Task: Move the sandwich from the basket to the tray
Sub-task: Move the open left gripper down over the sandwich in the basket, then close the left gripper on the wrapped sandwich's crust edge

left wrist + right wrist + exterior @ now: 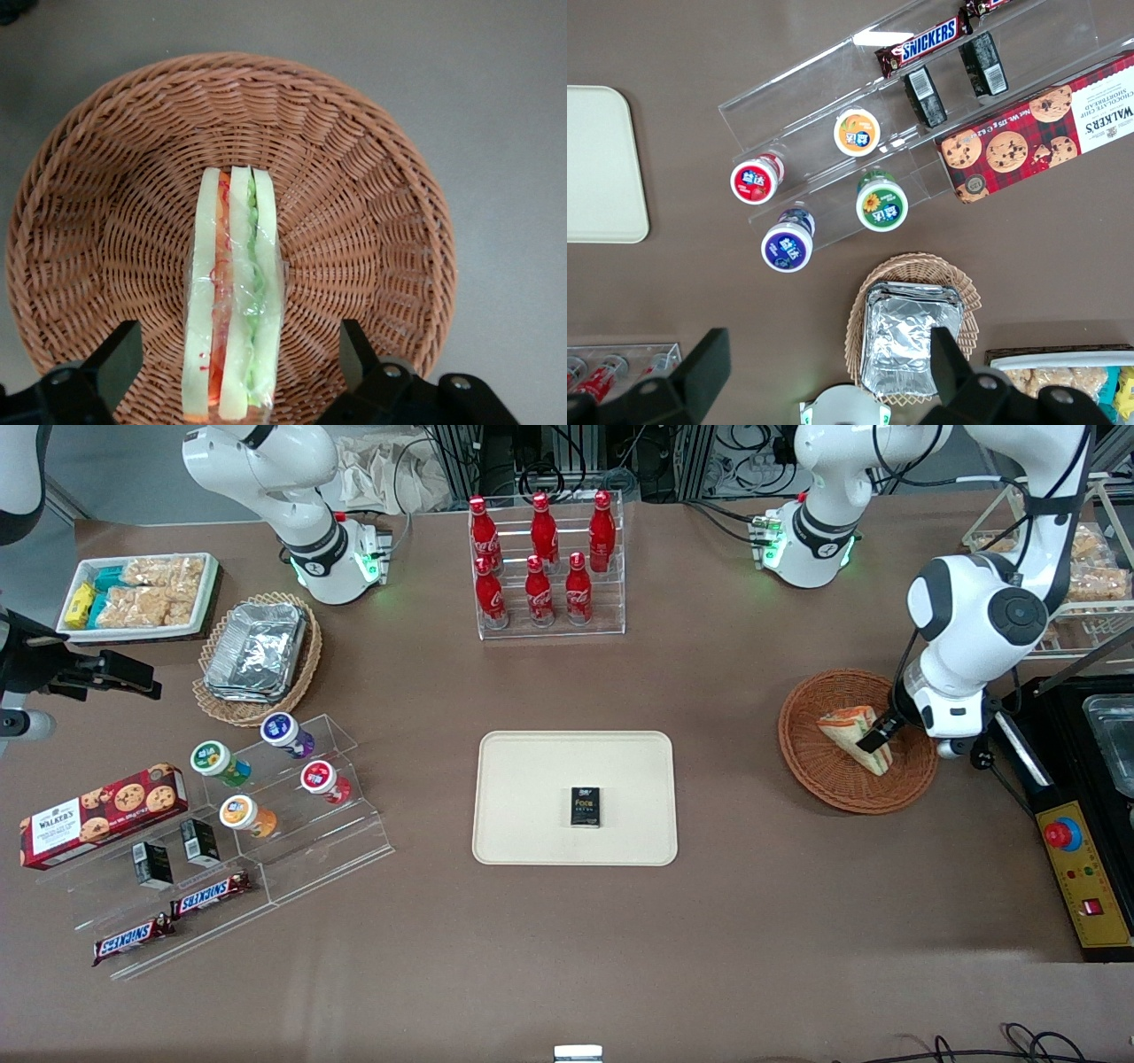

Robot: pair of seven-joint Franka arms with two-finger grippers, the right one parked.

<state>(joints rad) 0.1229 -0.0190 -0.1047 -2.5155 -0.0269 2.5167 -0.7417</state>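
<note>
Fingers (113,363) of the left arm's gripper (235,376) stand spread, one on each side of the sandwich (235,301), with a gap between each finger and the bread; nothing is grasped. Gripper hovers over the basket (819,766), toward the working arm's end of the worktop (753,921).

Basket rim rises all round the sandwich. Bare worktop lies between basket and tray (532,797). On the tray lies a small black box (585,807); the rest of its surface is bare.

Wrist view cuts off the sandwich's lower end and the finger bases. Front view hides part of the sandwich under the arm.

Sandwich stands on edge: pale bread, orange-red, white and green layers, glossy clear wrap.
</note>
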